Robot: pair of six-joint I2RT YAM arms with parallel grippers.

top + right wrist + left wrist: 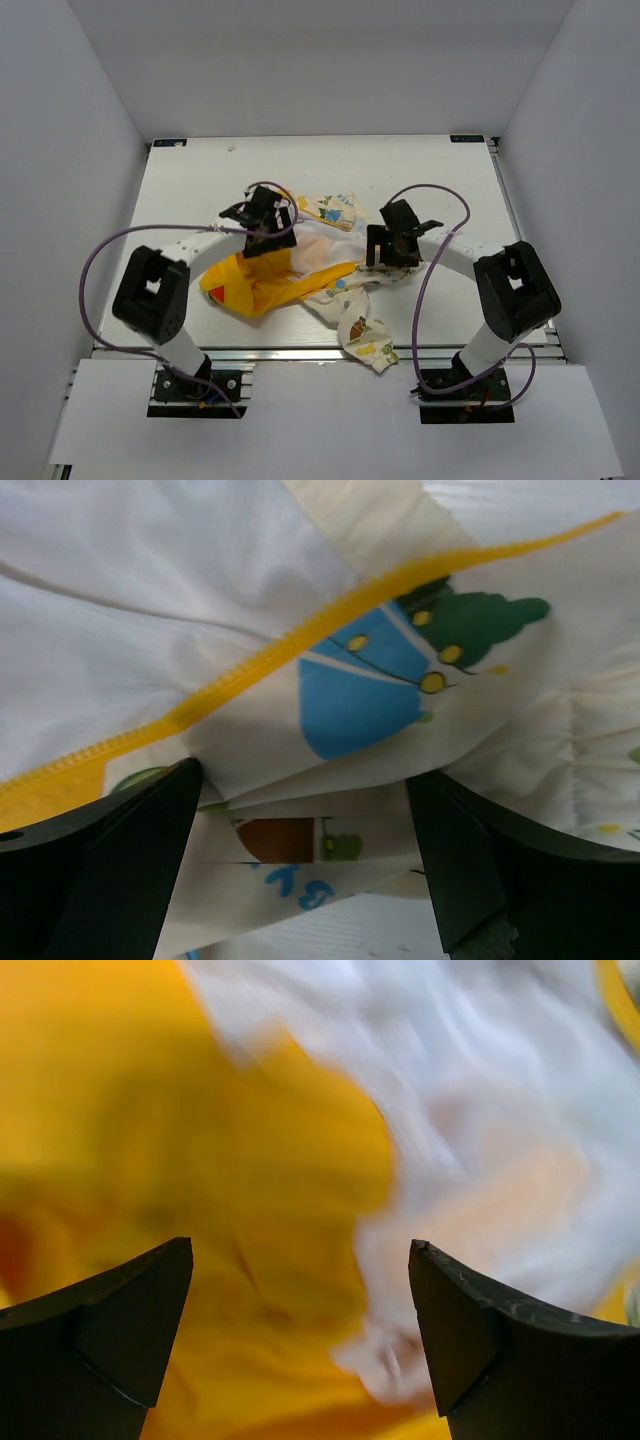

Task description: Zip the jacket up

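Note:
The jacket [300, 275] lies crumpled on the white table, its yellow-orange hood [240, 285] to the left and a printed sleeve [365, 340] hanging towards the near edge. My left gripper [262, 232] is open just above the hood and the white lining; the left wrist view is blurred, with yellow fabric [200, 1160] and white fabric [480, 1140] between the wide-apart fingers [120, 1320]. My right gripper [385, 250] is open at the jacket's right side, and folds of printed cream fabric [300, 830] lie between its fingers. The yellow zipper strip [270, 660] runs diagonally just beyond them.
The white table [420, 170] is enclosed by white walls on three sides. Purple cables [440, 200] loop from both arms. The table's near edge has a metal rail [300, 350], and the sleeve overhangs it.

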